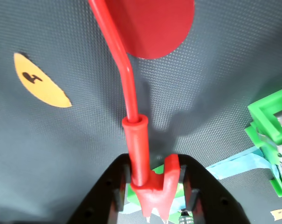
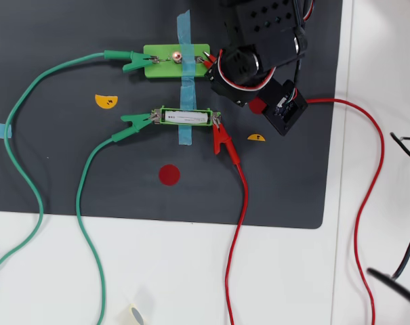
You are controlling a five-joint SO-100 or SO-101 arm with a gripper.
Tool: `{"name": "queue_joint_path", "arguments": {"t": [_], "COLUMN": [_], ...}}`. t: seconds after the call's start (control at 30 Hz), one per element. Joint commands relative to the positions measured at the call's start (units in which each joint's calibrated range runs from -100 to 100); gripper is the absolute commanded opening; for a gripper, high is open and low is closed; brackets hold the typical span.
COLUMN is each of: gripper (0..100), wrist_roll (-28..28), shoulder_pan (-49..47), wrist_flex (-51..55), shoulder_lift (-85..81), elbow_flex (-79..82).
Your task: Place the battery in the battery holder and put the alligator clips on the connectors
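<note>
The gripper pinches a red clip at the right end of the light-green plate — the battery sits in its holder.

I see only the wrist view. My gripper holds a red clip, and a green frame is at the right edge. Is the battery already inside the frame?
Observer: Yes. In the overhead view the battery lies inside the battery holder.
Operator: Do the holder's ends have clips?
Observer: Both do. In the overhead view a green clip sits on its left end and a second red clip on its right end.
Operator: Then where is my gripper now?
Observer: The gripper, shut on the held red clip, is at the right end of the light-green plate.
</note>
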Motion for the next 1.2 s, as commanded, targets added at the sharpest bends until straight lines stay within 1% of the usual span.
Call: {"name": "queue_joint_path", "arguments": {"t": [0.0,0.23,0.37,0.47,1.13,1.17], "gripper": [1,1,1,1,1,1], "wrist_roll": [0.23,1.32,1.32,1.32,1.48,2.42], "shoulder_pan": [0.97,1.07,1.07,2.79,2.89,2.89], "wrist_flex": [0.46,0.46,0.46,0.46,0.46,0.46], "shoulder_lift": [-0.39,-0.81,-0.73,-0.39,-0.3,-0.3], "elbow_flex": [-2.05,-1.96,-1.88,-1.96,-1.61,-1.7]}}
